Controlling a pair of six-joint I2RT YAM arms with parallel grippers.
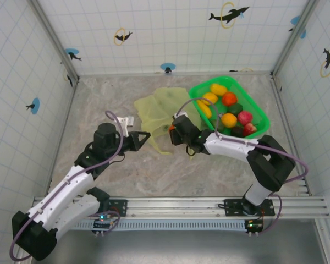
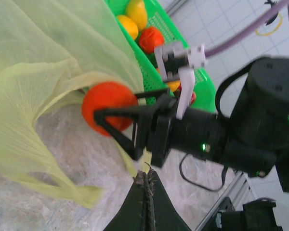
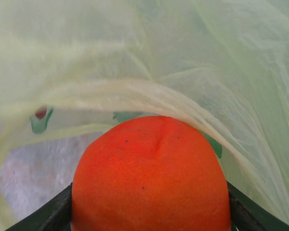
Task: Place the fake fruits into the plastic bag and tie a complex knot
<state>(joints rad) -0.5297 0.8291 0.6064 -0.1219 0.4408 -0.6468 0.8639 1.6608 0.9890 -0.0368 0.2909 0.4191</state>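
Note:
The pale yellow-green plastic bag (image 1: 164,105) lies crumpled on the table left of the tray. My left gripper (image 1: 147,138) is shut and empty, above the table near the bag's edge (image 2: 145,157). My right gripper (image 1: 174,132) is shut on an orange-red fake fruit (image 3: 151,178) and holds it at the bag's open mouth (image 2: 62,91); bag film (image 3: 159,57) arches over the fruit. The same fruit (image 2: 108,108) sits between the black fingers (image 2: 115,130). More fake fruits, yellow (image 1: 218,88), orange (image 1: 229,99) and red (image 1: 245,117), lie in the tray.
A bright green plastic tray (image 1: 201,89) stands at the back right, close to the bag and to the right arm (image 1: 231,146). White tiled walls close in the marbled table (image 1: 99,104). A metal rail (image 1: 209,208) runs along the near edge.

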